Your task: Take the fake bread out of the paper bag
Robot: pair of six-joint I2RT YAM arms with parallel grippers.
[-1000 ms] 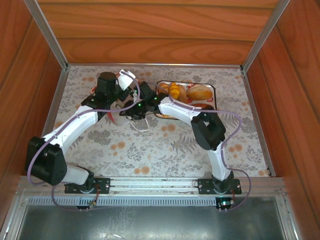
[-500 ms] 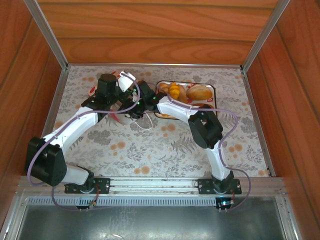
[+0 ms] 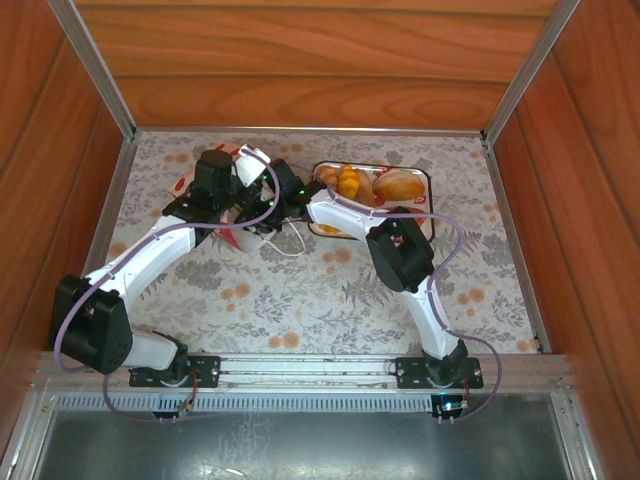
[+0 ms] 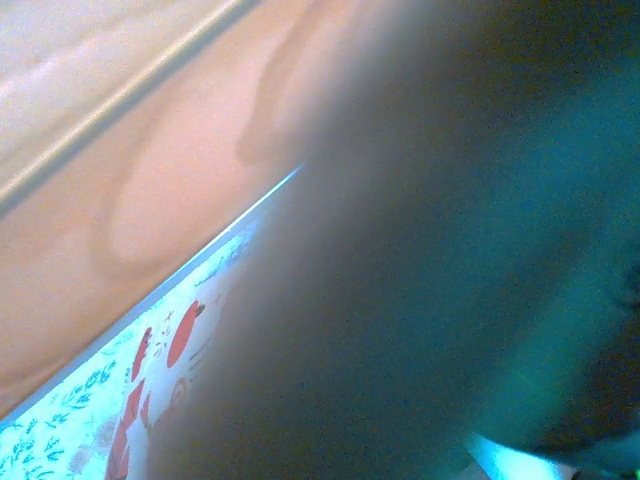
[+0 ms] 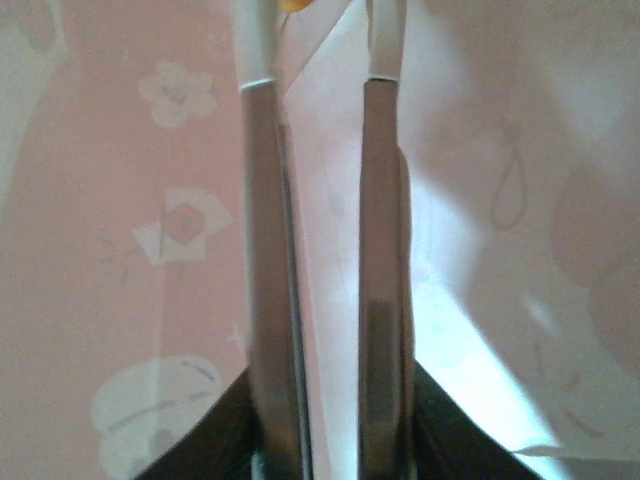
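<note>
Left end effector (image 3: 238, 200): is sitting closed against the paper bag (image 3: 250, 160); the arm is hiding whether paper is pinched.
Right end effector (image 5: 318, 30): is reaching inside the bag, its fingers (image 5: 265, 250) drawn narrow with a white paper fold between them; an orange sliver (image 5: 291, 5) is showing at the tips, grip unclear.
Paper bag: is tilting between both wrists, left of centre on the surface (image 3: 300, 300), just beside the tray (image 3: 420, 172).
Fake bread (image 3: 398, 185): several golden pieces are lying on the tray.
</note>
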